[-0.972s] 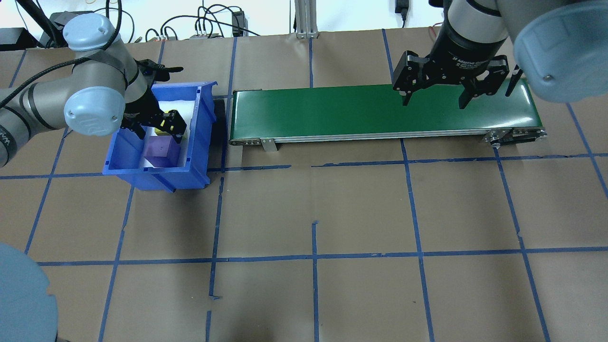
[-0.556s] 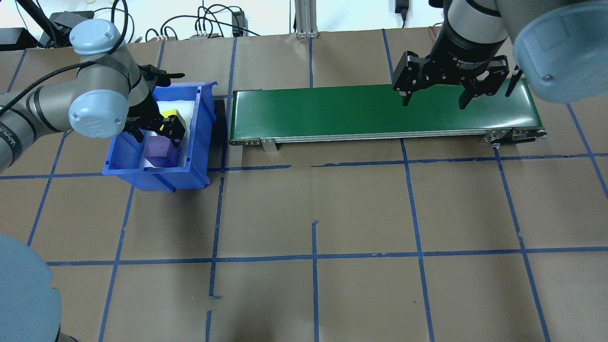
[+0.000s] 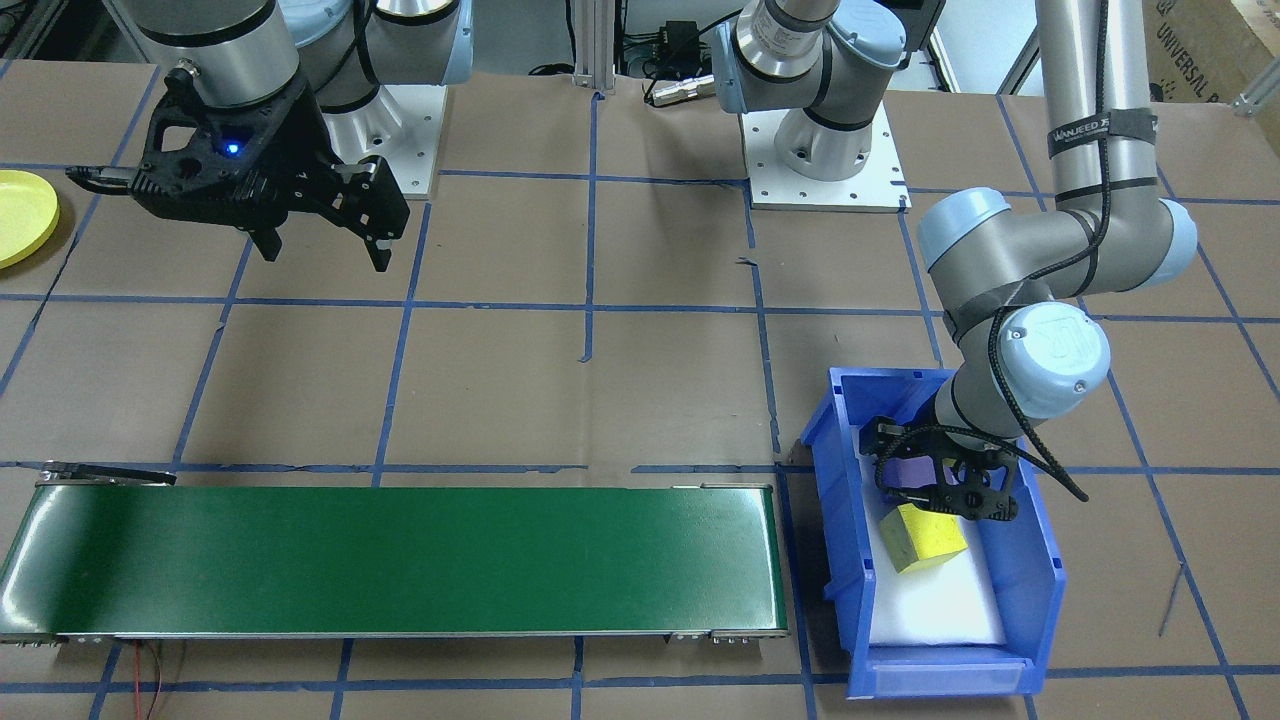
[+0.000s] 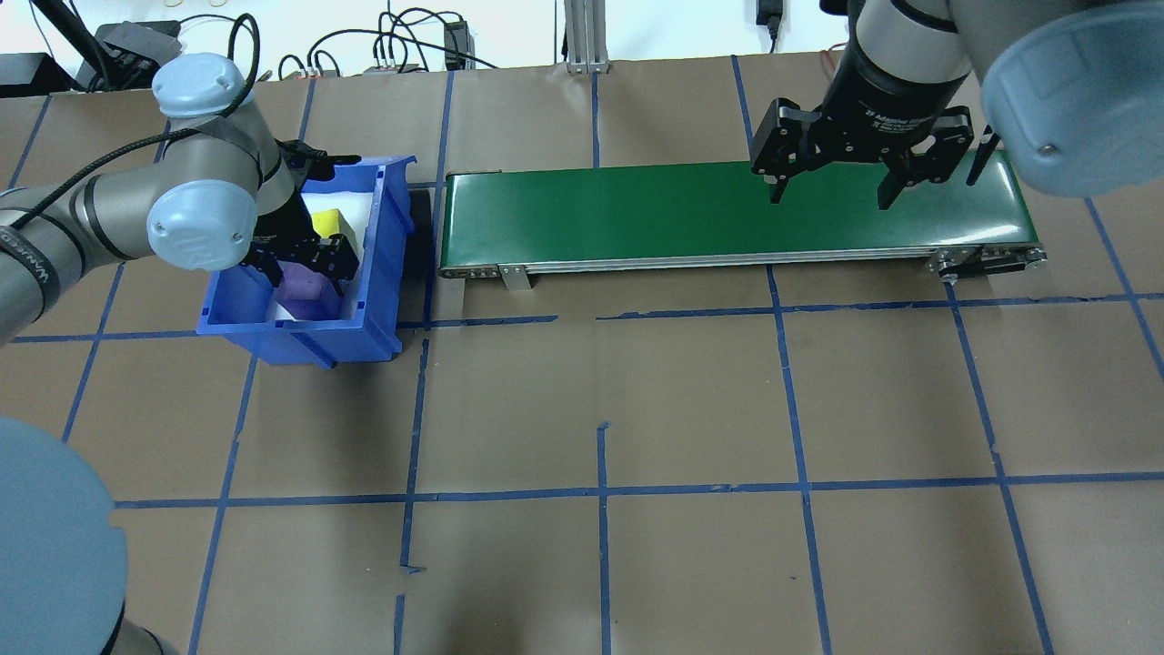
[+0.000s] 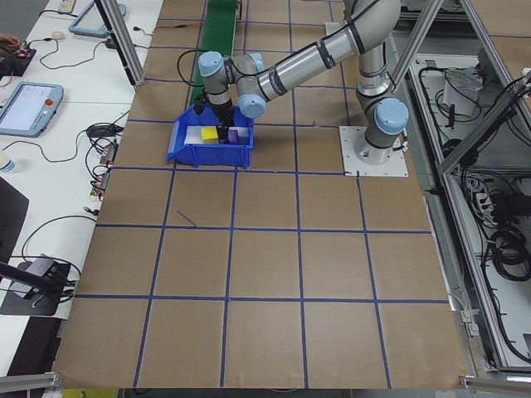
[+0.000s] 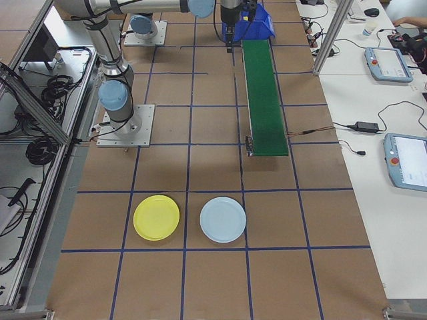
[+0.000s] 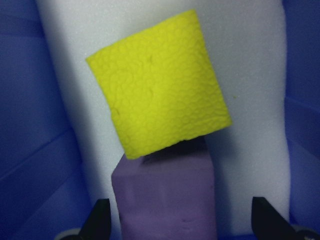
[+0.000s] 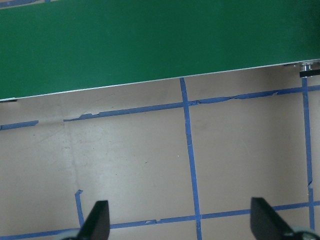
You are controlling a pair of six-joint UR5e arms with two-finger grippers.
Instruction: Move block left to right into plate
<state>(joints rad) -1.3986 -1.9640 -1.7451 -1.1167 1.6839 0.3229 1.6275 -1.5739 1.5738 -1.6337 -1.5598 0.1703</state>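
Just round, flat yellow plate

Bright yellow plate sits beside a pale blue plate, both on a brown surface gridded with blue tape lines. Deep green conveyor belt, silver-edged. Blue bin lined with white foam, a yellow block and a purple block inside. Both arms grey with pale blue caps, and each gripper is black: left gripper, right gripper
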